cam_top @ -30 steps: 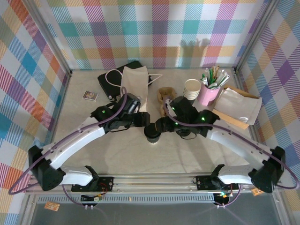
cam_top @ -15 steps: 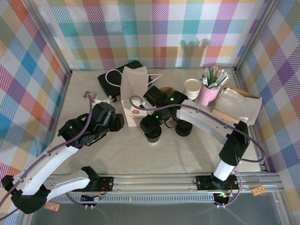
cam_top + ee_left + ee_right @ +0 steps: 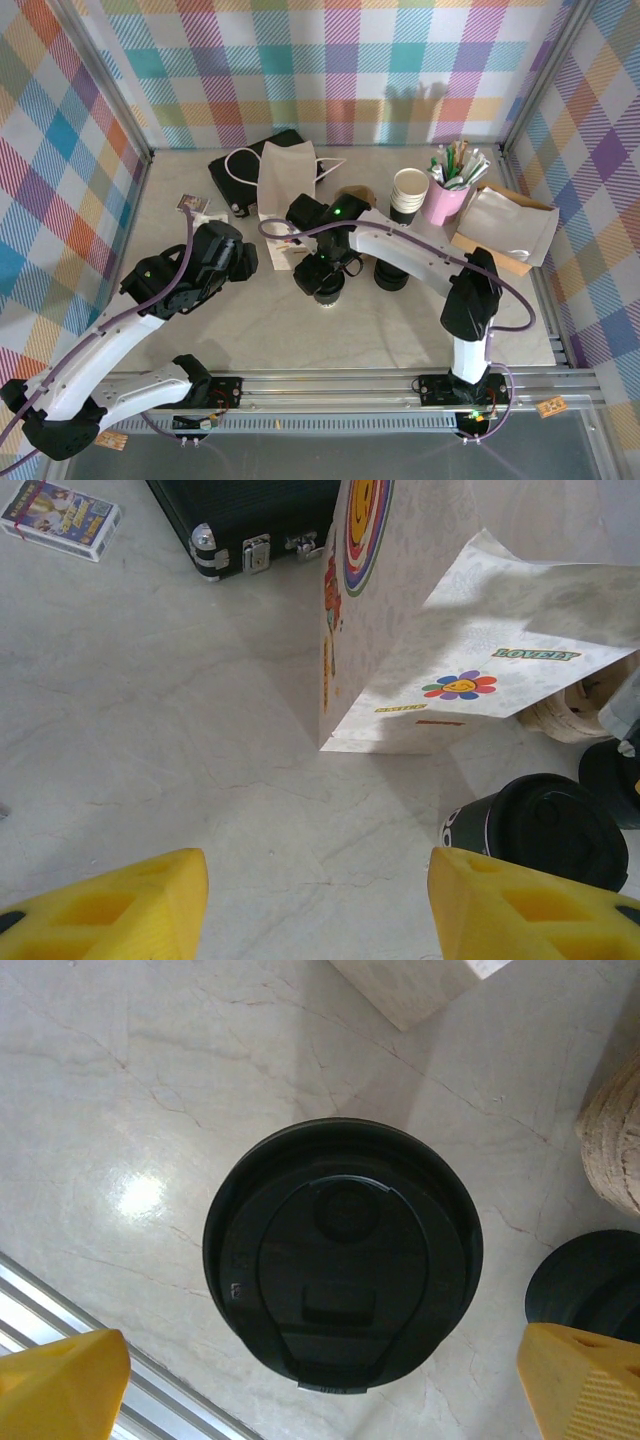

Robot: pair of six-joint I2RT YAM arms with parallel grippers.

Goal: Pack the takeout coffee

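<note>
Lowest in the left wrist view you have your left gripper (image 3: 320,910). Its yellow fingers (image 3: 110,905) are partly open and released, with only the pale marbled table (image 3: 150,730) between them. From above, that gripper sits left of centre, near the foot of the bag and apart from the cup.

The takeout coffee (image 3: 326,288) stands upright just below the centre of the top view, capped with a black lid. It also shows at the lower right of the left wrist view.

Your right gripper (image 3: 320,1380) hangs straight over the cup and grasps nothing. Its yellow fingers (image 3: 60,1385) sit in the two lower corners of the right wrist view, wide apart. The round lid lies between and above them in the frame, and neither finger touches it.

Just right of the cup is a low stack of black lids (image 3: 392,272).

Behind the cup a white printed paper bag (image 3: 420,630) stands upright, with a flower and the word "LOVELY" on its face. A brown pulp cup carrier sits just right of the bag.

Further back, along the top edge of the left wrist view, lies a black case (image 3: 255,520) with metal latches. A small card box (image 3: 60,518) is in the top left corner.

At the upper right of the top view stands a stack of paper cups (image 3: 409,192), cream above and black below. It is just beside a pink cup of sticks and straws (image 3: 447,195). Pale paper bags (image 3: 510,228) lie flat to the right of both.
</note>
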